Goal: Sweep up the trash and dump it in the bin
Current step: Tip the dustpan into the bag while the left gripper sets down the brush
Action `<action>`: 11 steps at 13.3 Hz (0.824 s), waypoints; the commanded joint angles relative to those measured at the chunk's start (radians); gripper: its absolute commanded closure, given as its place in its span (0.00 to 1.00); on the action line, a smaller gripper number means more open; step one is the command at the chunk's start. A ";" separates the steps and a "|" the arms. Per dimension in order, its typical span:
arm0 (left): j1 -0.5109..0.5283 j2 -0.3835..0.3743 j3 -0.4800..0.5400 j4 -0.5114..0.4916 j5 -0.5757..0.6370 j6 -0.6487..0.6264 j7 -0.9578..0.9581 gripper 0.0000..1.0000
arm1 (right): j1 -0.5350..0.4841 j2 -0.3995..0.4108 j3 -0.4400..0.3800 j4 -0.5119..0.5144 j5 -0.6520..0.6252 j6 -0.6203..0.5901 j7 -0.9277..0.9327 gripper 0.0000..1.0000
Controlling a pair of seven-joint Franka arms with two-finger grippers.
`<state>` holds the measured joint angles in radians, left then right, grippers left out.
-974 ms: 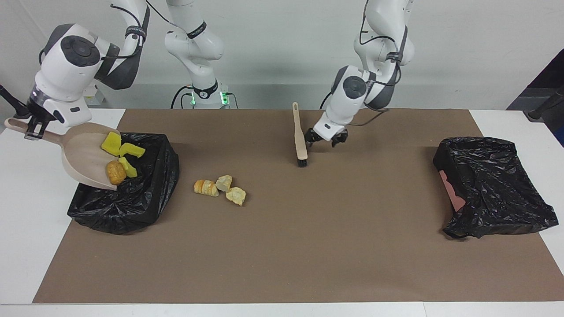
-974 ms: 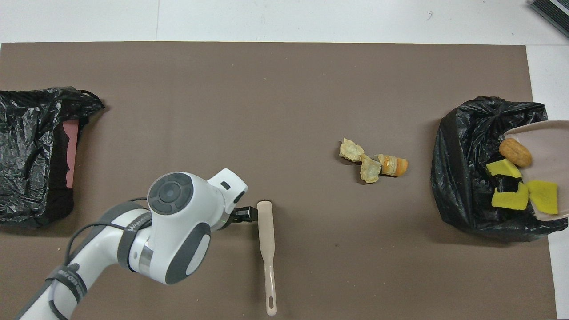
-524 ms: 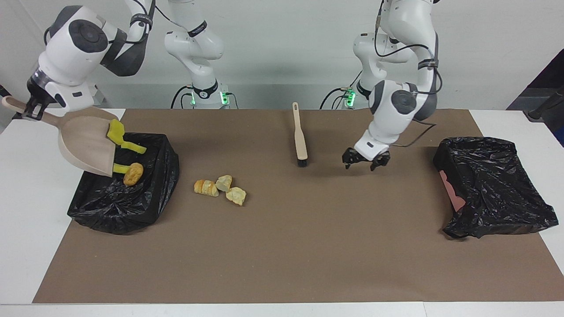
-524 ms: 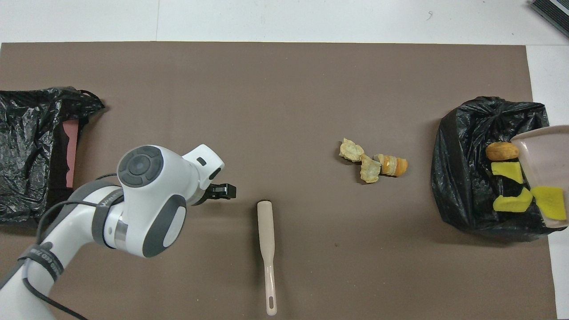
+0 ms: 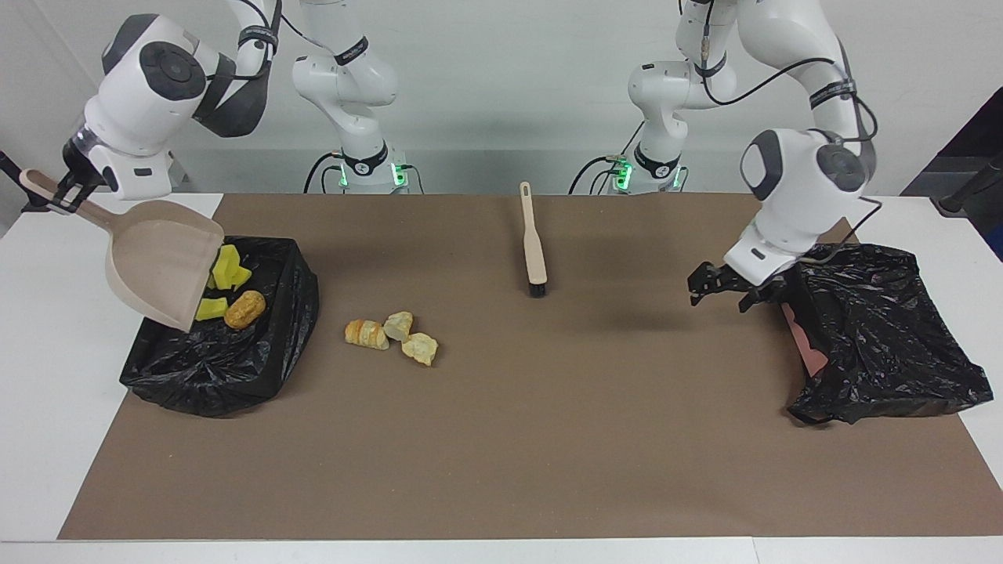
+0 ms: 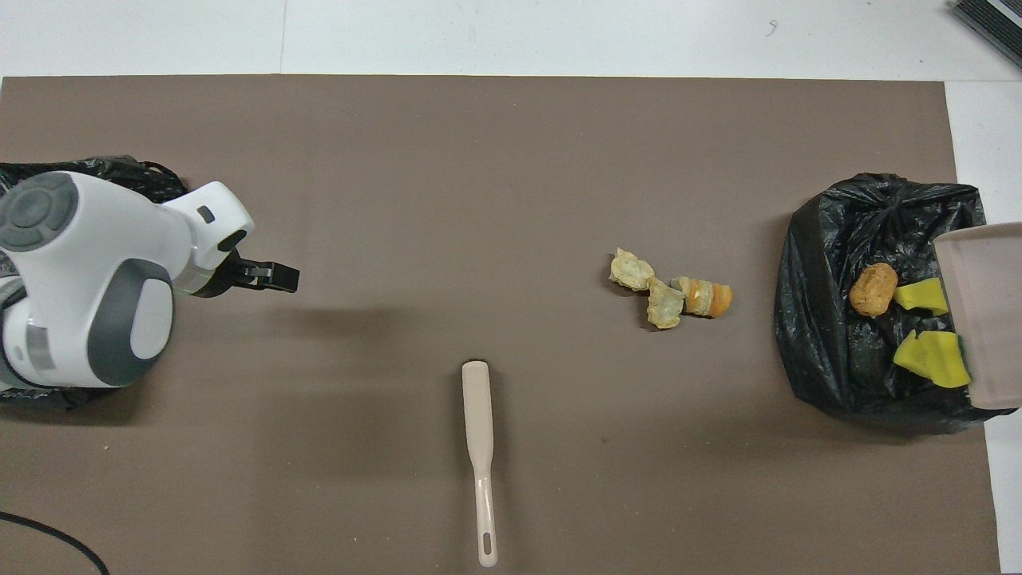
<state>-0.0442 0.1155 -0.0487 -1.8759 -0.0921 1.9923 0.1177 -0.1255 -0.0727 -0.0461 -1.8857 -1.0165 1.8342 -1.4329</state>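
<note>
My right gripper (image 5: pixel 63 194) is shut on the handle of the beige dustpan (image 5: pixel 161 262), which tilts steeply over the black-bagged bin (image 5: pixel 227 352) at the right arm's end of the table. Yellow sponge chunks (image 5: pixel 227 270) and a brown bread roll (image 5: pixel 244 308) lie in the bin (image 6: pixel 830 351) below the pan's lip. Three pale bread pieces (image 5: pixel 389 331) sit on the brown mat beside the bin. The brush (image 5: pixel 534 247) lies on the mat, nearer to the robots. My left gripper (image 5: pixel 721 294) hangs open and empty over the mat next to a second black bag (image 5: pixel 878 329).
The second black bag (image 6: pixel 148 180) shows a pink patch at its opening and lies at the left arm's end of the table. The brown mat (image 5: pixel 548 439) covers most of the white table. A dark object (image 6: pixel 990 20) lies at the table's corner.
My left gripper has moved away from the brush to beside the second black bag. The dustpan has tipped steeper, and the sponge chunks and roll have slid off it into the bin.
</note>
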 commanded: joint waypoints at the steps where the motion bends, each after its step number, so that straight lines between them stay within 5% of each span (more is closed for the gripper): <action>1: 0.014 -0.025 -0.010 0.079 0.045 -0.095 -0.003 0.00 | 0.056 -0.016 0.006 0.008 -0.097 -0.091 0.080 1.00; 4: 0.020 -0.059 -0.005 0.164 0.090 -0.211 0.002 0.00 | 0.101 -0.044 0.018 0.035 -0.091 -0.153 0.116 1.00; 7: 0.018 -0.068 -0.006 0.289 0.097 -0.369 -0.003 0.00 | 0.115 -0.042 0.115 0.085 -0.038 -0.289 0.191 1.00; 11: 0.020 -0.077 -0.003 0.333 0.092 -0.457 -0.003 0.00 | 0.113 -0.042 0.156 0.085 0.161 -0.299 0.372 1.00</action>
<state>-0.0328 0.0309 -0.0476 -1.5620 -0.0162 1.5628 0.1171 -0.0035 -0.1151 0.1091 -1.8081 -0.9301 1.5330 -1.1280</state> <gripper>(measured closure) 0.000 0.683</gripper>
